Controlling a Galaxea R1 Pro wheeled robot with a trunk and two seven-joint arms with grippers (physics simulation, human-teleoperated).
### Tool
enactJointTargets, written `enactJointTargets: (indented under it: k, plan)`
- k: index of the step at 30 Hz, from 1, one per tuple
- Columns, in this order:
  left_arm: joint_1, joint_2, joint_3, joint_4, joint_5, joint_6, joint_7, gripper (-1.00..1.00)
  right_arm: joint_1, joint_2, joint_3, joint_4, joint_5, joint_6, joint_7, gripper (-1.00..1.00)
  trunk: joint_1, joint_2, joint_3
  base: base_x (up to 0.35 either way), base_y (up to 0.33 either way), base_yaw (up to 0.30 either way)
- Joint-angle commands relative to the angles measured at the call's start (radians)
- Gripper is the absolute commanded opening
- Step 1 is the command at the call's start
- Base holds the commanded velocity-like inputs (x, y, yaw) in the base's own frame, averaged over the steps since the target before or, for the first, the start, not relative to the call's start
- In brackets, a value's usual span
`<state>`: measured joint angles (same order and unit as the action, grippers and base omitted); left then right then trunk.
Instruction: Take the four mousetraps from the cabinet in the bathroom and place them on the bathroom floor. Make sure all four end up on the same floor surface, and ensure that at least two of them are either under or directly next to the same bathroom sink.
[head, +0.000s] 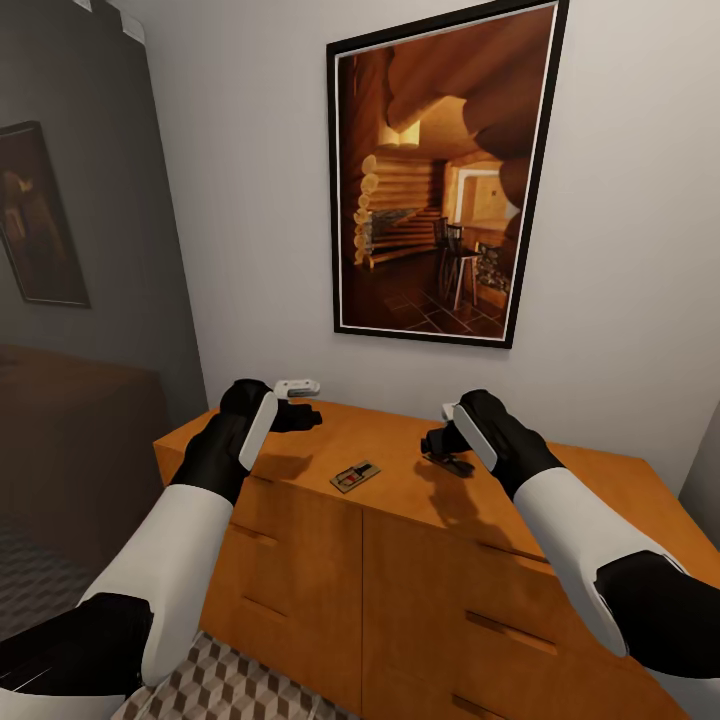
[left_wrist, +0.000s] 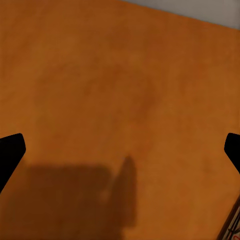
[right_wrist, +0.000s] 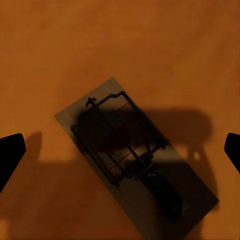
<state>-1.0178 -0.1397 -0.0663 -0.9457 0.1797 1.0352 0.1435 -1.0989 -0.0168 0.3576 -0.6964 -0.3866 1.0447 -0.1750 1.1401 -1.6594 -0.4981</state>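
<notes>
Both claws, left (head: 300, 405) and right (head: 437, 445), are held wide open and empty over the orange-brown cabinet (head: 300, 560) top, where two mousetraps (head: 355, 476) (right_wrist: 135, 160) are seen below a framed cabin picture (head: 440, 170).

Both arms are stretched forward from the lower corners of the head view, white forearms ending in black wrists. The left gripper (head: 300, 412) is pointed down at the cabinet top. The right gripper (head: 447, 452) is angled downward. In each wrist view the black fingertips (left_wrist: 11, 152) (right_wrist: 11, 152) are seen at opposite edges — jaws spread wide, nothing held between them.
</notes>
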Motion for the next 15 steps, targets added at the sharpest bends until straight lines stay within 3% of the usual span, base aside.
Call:
enactJointTargets:
  k: [1,15]
  plan:
    - [-0.001,0.0,-0.001,-0.001,0.011,0.003,0.01,1.0,-0.001,-0.001,0.006,-0.001,-0.011,0.003,-0.009,1.0,0.0,-0.001,-0.001,0.0,0.0,0.0]
    - [-0.001,0.0,-0.001,-0.001,0.011,0.003,0.01,1.0,-0.001,-0.003,0.006,0.025,-0.011,0.003,-0.009,1.0,0.0,-0.001,-0.001,0.0,0.0,0.0]
